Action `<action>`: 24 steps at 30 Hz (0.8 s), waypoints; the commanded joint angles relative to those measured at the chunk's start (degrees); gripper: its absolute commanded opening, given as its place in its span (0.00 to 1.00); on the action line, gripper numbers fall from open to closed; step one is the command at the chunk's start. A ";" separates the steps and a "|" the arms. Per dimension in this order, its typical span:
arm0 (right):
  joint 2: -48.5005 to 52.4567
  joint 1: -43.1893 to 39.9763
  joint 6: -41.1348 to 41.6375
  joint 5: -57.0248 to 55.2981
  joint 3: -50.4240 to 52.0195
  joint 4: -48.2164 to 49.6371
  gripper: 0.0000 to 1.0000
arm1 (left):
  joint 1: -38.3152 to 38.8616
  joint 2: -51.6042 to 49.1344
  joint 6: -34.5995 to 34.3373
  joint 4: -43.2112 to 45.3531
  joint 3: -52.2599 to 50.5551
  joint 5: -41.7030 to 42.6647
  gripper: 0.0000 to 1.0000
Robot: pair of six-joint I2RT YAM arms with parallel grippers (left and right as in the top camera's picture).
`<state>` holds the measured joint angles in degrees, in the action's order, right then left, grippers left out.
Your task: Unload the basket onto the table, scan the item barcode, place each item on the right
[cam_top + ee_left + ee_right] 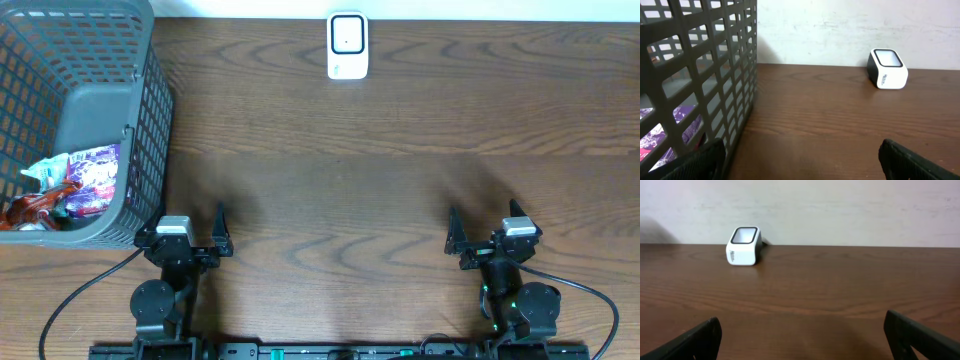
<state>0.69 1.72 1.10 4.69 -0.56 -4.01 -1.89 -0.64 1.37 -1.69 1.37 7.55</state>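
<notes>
The items lie in the grey mesh basket (158,110) at the table's left: a purple snack packet (95,175) and a red-brown packet (35,207) beside it. Through the mesh, the left wrist view shows the purple packet (652,137). The white barcode scanner (347,45) stands at the table's far middle edge, window up, also seen as scanner (887,69) and scanner (744,246). My left gripper (186,222) rests open at the near left, just beside the basket's corner. My right gripper (484,216) rests open at the near right. Neither holds anything.
The basket wall (700,75) fills the left of the left wrist view, close to my left finger (697,162). Dark wooden table (340,190) stretches between the grippers and the scanner. A pale wall stands behind the table.
</notes>
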 commanded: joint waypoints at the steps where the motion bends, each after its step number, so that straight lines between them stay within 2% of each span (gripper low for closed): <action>1: -0.28 -0.24 0.98 0.35 0.20 -0.02 0.99 | -0.28 -0.07 0.52 -1.66 -1.14 0.94 0.98; 7: -0.28 -0.24 0.98 0.35 0.20 -0.02 0.99 | -0.28 -0.07 -0.72 -1.64 -1.14 1.70 0.98; 13: -0.28 -0.24 0.98 0.35 0.20 -0.02 0.99 | -0.28 -0.07 -25.59 -0.20 -1.09 23.26 0.98; 16: -0.28 -0.24 0.98 0.35 0.20 -0.02 0.99 | -0.28 -0.07 -32.65 2.89 -1.09 24.09 0.98; 18: -0.28 -0.24 0.98 0.35 0.20 -0.02 0.99 | -0.28 -0.07 -34.88 8.48 -1.09 25.38 0.98; 24: -0.28 -0.24 1.01 0.35 0.20 -0.02 0.99 | -0.31 -0.15 -34.67 26.93 -0.48 26.29 0.98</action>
<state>0.69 1.72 1.10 4.71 -0.56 -3.99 -1.89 -0.95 -30.35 20.69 0.38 31.29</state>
